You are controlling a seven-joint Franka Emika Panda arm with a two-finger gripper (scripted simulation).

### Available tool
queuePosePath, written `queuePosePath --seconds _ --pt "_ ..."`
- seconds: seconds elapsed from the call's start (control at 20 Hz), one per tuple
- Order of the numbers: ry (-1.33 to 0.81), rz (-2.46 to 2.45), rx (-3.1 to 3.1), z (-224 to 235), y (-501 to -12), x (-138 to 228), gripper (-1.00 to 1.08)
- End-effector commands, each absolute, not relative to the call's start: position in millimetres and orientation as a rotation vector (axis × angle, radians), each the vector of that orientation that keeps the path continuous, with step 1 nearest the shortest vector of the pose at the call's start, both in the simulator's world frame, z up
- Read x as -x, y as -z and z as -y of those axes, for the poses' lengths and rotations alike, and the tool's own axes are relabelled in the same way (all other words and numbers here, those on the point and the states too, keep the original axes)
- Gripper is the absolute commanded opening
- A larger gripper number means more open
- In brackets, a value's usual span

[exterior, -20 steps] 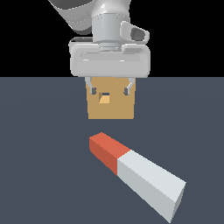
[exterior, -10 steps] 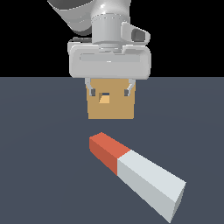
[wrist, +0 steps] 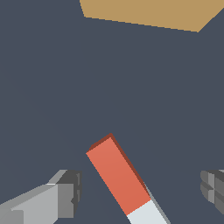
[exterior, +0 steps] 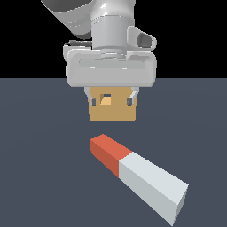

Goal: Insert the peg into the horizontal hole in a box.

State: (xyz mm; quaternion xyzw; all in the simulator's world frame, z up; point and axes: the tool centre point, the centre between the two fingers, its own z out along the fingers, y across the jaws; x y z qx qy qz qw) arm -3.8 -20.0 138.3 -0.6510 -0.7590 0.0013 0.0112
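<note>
A robot arm's end effector [exterior: 111,101] hovers empty, fingers spread wide, above the red-and-white peg [exterior: 139,178] lying flat on the dark counter [exterior: 40,146] near the tan box [exterior: 111,108]; grasping comes next, requiring descent and alignment.

Pale grey rounded arm ends in a wide boxy claw [exterior: 111,101] with short grey, dark-padded fingers [wrist: 65,194].

The exterior view faces the box [exterior: 111,108] from low and close. The wrist view looks steeply down beside it. Both views share the peg [exterior: 138,178] [wrist: 120,177].
</note>
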Motion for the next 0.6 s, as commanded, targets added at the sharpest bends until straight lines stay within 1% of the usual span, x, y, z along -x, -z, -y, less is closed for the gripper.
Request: queuePosePath --seconds 0.0,0.55 --pt "-0.004 2.415 1.977 31 -133 2 1.0" --pt "-0.002 2.627 1.701 83 -107 -14 1.0"
